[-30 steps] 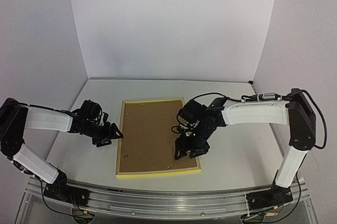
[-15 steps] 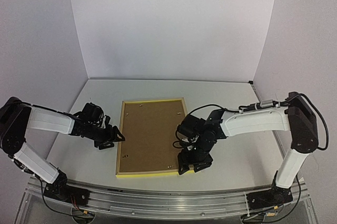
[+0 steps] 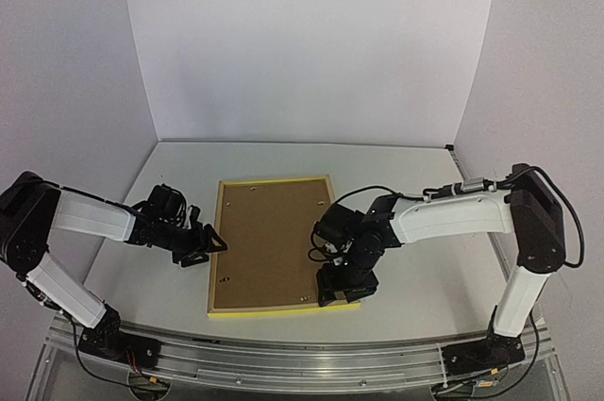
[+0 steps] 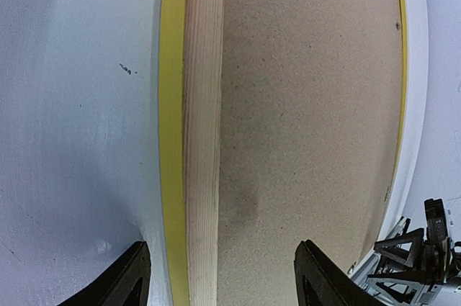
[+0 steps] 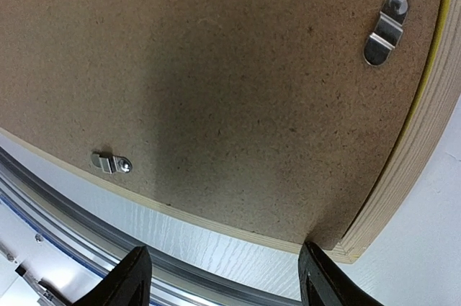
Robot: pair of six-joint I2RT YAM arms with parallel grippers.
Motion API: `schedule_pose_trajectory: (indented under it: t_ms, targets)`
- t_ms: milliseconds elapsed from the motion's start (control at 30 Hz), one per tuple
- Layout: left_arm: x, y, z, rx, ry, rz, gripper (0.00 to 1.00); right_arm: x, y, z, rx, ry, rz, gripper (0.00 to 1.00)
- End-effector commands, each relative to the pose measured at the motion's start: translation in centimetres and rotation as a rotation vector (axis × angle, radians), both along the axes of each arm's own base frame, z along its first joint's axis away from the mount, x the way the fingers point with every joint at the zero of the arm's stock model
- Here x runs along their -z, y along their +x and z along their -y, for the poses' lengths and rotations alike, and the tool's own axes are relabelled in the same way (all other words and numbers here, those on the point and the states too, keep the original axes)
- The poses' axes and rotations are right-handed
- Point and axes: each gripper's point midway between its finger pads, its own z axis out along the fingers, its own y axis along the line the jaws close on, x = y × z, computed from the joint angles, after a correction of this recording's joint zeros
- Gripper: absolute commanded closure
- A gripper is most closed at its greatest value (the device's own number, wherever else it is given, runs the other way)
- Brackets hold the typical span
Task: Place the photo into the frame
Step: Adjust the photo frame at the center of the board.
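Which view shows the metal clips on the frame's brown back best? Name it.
The right wrist view: two silver clips lie close and sharp on the backing board, near the frame corner. The top external view shows them as tiny specks; the left wrist view shows one speck, too small to identify.

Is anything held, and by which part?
Nothing held. The left gripper is open over the frame at its left edge; the right gripper is open at its near right corner.

Frame (image 3: 274, 312): one; backing board (image 3: 269, 241): one (clips (image 5: 385, 27): several visible).
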Motion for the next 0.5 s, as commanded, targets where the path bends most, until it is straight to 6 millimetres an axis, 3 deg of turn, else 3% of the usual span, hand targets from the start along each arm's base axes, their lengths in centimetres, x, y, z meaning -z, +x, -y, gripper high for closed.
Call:
schedule_pose_trajectory:
  t_ms: [0, 200, 467]
  targets:
    - [1.0, -0.6, -0.3, -0.004, 0.016, -0.03, 0.32, -1.1, 0.1, 1.0, 0.072, -0.003, 0.034, 0.34]
    - [1.2, -0.7, -0.4, -0.01, 0.022, -0.041, 0.34, -0.4, -0.3, 2.4, 0.112, -0.039, 0.034, 0.33]
    - [1.2, -0.8, -0.3, -0.004, 0.015, -0.039, 0.35, -0.7, 0.9, 0.4, 0.074, 0.0, 0.063, 0.35]
